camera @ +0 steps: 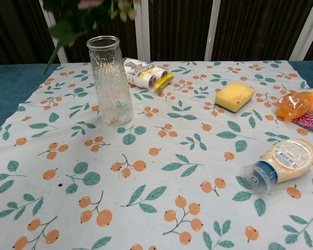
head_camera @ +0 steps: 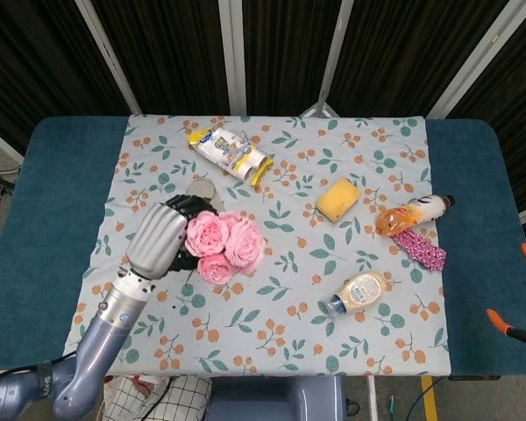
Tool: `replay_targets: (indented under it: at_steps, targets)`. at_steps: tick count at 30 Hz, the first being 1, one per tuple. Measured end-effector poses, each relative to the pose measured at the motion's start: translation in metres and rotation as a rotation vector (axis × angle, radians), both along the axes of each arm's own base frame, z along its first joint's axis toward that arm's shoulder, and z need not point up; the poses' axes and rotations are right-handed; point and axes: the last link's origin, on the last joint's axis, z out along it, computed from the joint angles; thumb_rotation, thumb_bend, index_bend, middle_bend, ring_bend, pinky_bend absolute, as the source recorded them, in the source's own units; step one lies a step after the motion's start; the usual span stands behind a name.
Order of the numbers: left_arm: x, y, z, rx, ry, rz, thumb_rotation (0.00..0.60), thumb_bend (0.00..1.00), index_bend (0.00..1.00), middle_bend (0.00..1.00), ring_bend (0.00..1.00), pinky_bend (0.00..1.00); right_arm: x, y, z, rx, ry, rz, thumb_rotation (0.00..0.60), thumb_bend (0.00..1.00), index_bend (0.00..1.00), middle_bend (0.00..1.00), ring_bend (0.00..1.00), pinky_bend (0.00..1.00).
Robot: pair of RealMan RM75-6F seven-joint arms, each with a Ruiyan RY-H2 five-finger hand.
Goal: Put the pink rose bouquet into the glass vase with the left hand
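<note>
In the head view my left hand (head_camera: 158, 239) grips the pink rose bouquet (head_camera: 222, 244) and holds it raised above the table, close to the camera. The blooms cover most of the glass vase (head_camera: 201, 188), of which only the rim shows there. In the chest view the vase (camera: 110, 79) stands upright and empty on the cloth at the left. Only the bouquet's green leaves and stems (camera: 68, 23) hang in at the top left of that view; the hand itself is out of frame there. My right hand appears only at the right edge of the head view.
A yellow wipes packet (head_camera: 231, 153) lies behind the vase. A yellow sponge (head_camera: 337, 199), an orange bottle (head_camera: 412, 213), a pink patterned cloth (head_camera: 419, 247) and a mayonnaise bottle (head_camera: 358, 292) lie on the right half of the floral tablecloth (head_camera: 280, 254).
</note>
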Motion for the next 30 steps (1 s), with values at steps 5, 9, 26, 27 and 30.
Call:
replay_targets:
  at_steps: [5, 9, 26, 27, 30]
  targets:
    - [0.013, 0.020, 0.026, -0.035, -0.073, 0.034, 0.600, 0.46, 0.56, 0.51, 0.37, 0.39, -0.001, -0.002, -0.001, 0.001, 0.007, -0.005, 0.600, 0.24, 0.08, 0.03, 0.09, 0.00]
    - [0.021, 0.041, 0.039, -0.092, -0.158, 0.084, 0.600, 0.46, 0.56, 0.51, 0.37, 0.38, -0.002, -0.002, -0.003, 0.005, 0.011, -0.011, 0.600, 0.24, 0.08, 0.03, 0.09, 0.00]
    - [0.023, 0.143, 0.060, -0.212, -0.435, 0.132, 0.600, 0.46, 0.56, 0.50, 0.35, 0.37, -0.016, -0.007, -0.003, -0.024, 0.036, -0.090, 0.600, 0.24, 0.08, 0.03, 0.09, 0.00]
    - [0.024, 0.146, 0.059, -0.217, -0.437, 0.127, 0.600, 0.46, 0.56, 0.50, 0.34, 0.37, -0.017, -0.007, -0.003, -0.026, 0.035, -0.094, 0.600, 0.24, 0.08, 0.03, 0.09, 0.00]
    - [0.027, 0.153, 0.056, -0.234, -0.442, 0.109, 0.600, 0.46, 0.56, 0.49, 0.33, 0.37, -0.019, -0.007, -0.003, -0.029, 0.030, -0.103, 0.600, 0.24, 0.08, 0.03, 0.09, 0.00]
